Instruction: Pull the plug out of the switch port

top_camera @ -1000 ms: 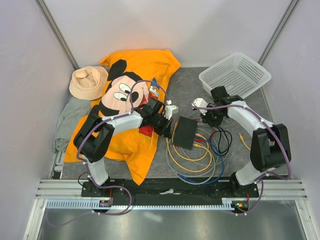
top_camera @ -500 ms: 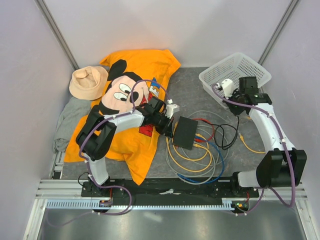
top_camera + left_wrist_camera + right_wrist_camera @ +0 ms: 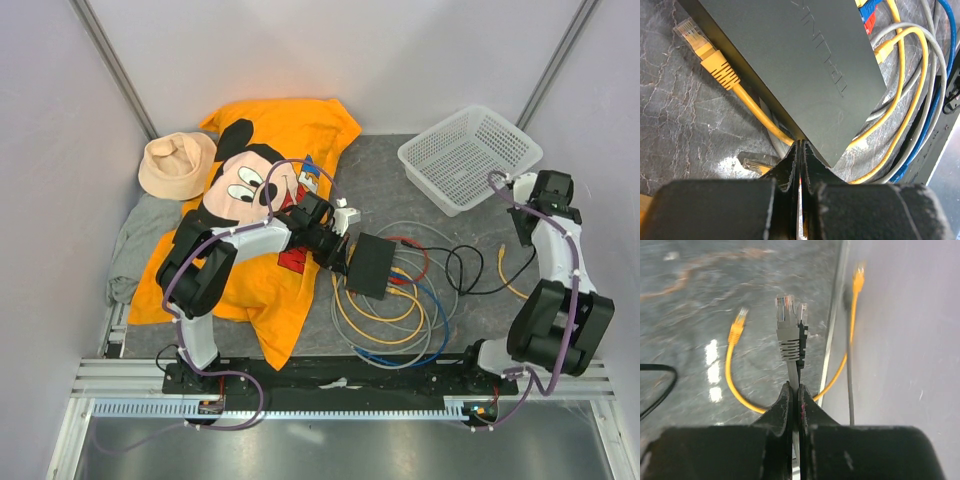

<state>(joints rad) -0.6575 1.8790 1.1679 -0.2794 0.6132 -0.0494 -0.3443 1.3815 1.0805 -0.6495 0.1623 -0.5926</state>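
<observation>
**Item: grey plug, out of its port, in the right tool**

Location: We find the plug (image 3: pixel 788 325) held up at the far right of the counter (image 3: pixel 380 180), just beside the side wall (image 3: pixel 900 340). It is well apart from the switch (image 3: pixel 372 263), which lies mid-counter on a coil of cables (image 3: pixel 400 320).

Tools: The right tool (image 3: pixel 794 390) is clamped on the grey cable just behind the plug's ribbed boot. The left tool (image 3: pixel 799 150) is closed on nothing, its tips against the switch's corner.

Handling: We judge the plug light and hard-shelled, with a brittle latch tab, and its cable limp. The best hold is the boot or the cable behind it. The switch looks light and likely to slide unless pinned.

Clearance: The wall crowds the right side and the basket (image 3: pixel 470 155) stands near. Open counter lies leftward, where a loose yellow cable (image 3: pixel 735 365) rests below the plug.
</observation>
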